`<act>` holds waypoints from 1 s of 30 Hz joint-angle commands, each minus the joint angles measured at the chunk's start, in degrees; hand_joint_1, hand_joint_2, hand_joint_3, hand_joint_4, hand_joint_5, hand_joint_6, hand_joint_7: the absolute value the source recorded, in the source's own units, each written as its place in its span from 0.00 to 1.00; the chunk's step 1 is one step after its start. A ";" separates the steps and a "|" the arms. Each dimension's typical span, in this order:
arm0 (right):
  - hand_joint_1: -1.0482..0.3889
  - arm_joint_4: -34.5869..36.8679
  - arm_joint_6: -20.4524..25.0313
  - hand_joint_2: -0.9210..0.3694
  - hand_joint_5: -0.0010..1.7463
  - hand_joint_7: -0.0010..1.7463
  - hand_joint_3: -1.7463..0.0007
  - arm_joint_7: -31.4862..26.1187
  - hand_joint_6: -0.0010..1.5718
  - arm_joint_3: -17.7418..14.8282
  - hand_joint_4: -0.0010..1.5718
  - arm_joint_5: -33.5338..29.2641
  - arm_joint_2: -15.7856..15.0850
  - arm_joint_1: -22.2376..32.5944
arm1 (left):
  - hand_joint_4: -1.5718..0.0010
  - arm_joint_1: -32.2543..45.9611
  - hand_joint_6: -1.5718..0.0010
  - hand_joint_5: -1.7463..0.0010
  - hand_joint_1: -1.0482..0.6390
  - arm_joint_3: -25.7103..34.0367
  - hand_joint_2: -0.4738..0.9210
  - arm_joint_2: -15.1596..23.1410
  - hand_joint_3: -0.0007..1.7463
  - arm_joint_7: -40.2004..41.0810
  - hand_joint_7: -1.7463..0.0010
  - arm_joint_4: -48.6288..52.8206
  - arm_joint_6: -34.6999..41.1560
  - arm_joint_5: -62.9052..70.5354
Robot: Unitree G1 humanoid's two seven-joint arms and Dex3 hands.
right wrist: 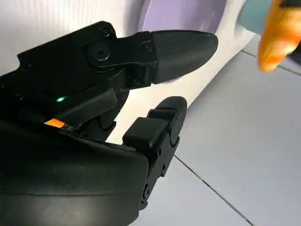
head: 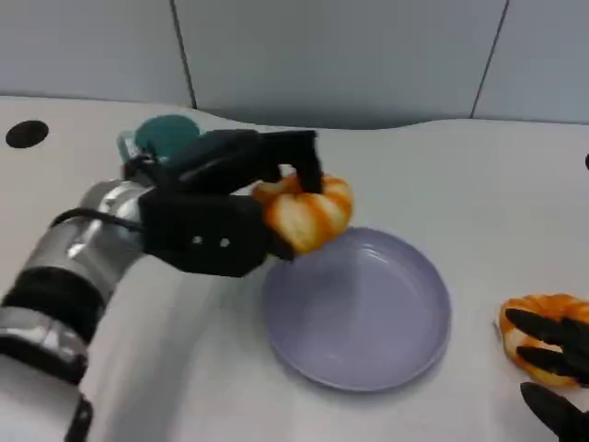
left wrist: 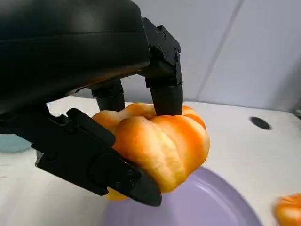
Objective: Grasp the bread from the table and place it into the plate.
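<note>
A golden-orange ridged bread roll (head: 308, 214) (left wrist: 160, 141) is gripped by my left hand (head: 216, 207) (left wrist: 70, 70), with fingers over its top and the thumb under it. It hangs just above the far left rim of the lilac plate (head: 368, 313) (left wrist: 211, 207), off the table. At the lower right my right hand (head: 552, 359) (right wrist: 117, 94) lies with its fingers apart and nothing between them, the fingertips reaching over a second roll (head: 543, 318) that lies on the table right of the plate.
A teal cup (head: 166, 133) stands behind my left hand. A black round hole (head: 26, 133) marks the white table at far left. A grey panelled wall runs behind the table. In the right wrist view the plate (right wrist: 183, 14) lies beyond the fingers.
</note>
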 commanded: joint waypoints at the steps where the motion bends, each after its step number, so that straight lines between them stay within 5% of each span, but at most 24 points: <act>1: 0.46 0.03 -0.63 0.00 0.01 0.00 0.78 -0.62 0.49 -0.26 0.59 -0.47 -0.70 0.33 | 0.50 -2.87 0.65 0.00 0.52 -1.32 0.97 -1.22 0.07 0.54 0.00 2.01 -0.97 1.75; 3: 0.46 0.03 -0.63 0.00 0.01 0.00 0.78 -0.64 0.49 -0.25 0.59 -0.48 -0.70 0.33 | 0.50 -3.08 0.65 0.00 0.52 -1.41 0.98 -1.27 0.07 0.72 0.00 2.46 -1.20 1.80; 7: 0.46 -0.47 -0.27 0.00 0.01 0.00 0.78 -0.50 0.49 0.21 0.60 -0.53 -0.55 0.75 | 0.45 -5.74 0.59 0.00 0.57 -6.14 0.97 -7.54 0.09 2.26 0.00 5.18 1.15 6.36; 10: 0.47 -0.50 -0.80 0.00 0.02 0.00 0.78 -0.63 0.48 0.42 0.60 -0.30 -0.55 0.78 | 0.44 -6.00 0.56 0.00 0.59 -7.58 0.76 -8.55 0.48 3.91 0.00 6.64 1.44 8.52; 14: 0.48 0.11 -1.77 0.00 0.02 0.00 0.78 -0.61 0.49 0.48 0.61 0.40 -0.45 0.56 | 0.45 -6.60 0.56 0.00 0.59 -8.91 0.74 -9.14 0.52 3.41 0.00 7.76 3.31 10.48; 17: 0.47 0.72 -2.63 0.00 0.02 0.00 0.78 -0.75 0.49 0.42 0.61 0.30 -0.56 0.36 | 0.48 -7.04 0.59 0.00 0.58 -10.29 0.77 -9.09 0.42 3.89 0.00 8.38 3.65 12.00; 21: 0.47 0.09 -2.13 0.00 0.02 0.00 0.78 -0.85 0.48 0.38 0.61 -0.27 -0.49 0.69 | 0.57 -8.42 0.70 0.00 0.47 -13.21 0.87 -8.37 0.17 3.91 0.00 9.05 3.54 15.15; 25: 0.47 -0.18 -1.96 0.00 0.02 0.00 0.78 -0.97 0.48 0.27 0.62 -0.62 -0.60 0.88 | 0.69 -9.19 0.72 0.16 0.37 -13.58 0.93 -7.72 0.02 1.22 0.25 9.20 3.87 15.15; 29: 0.47 -0.06 -2.36 0.00 0.02 0.00 0.78 -0.94 0.48 0.22 0.61 -0.22 -0.58 0.88 | 0.74 -9.79 0.73 0.18 0.32 -13.43 0.94 -7.15 0.00 -1.08 0.31 9.29 3.02 14.55; 30: 0.47 0.03 -2.53 0.00 0.02 0.00 0.78 -1.03 0.48 0.20 0.62 -0.29 -0.59 0.86 | 0.78 -10.11 0.74 0.27 0.29 -13.39 0.94 -6.96 0.00 -2.17 0.43 9.42 2.67 14.31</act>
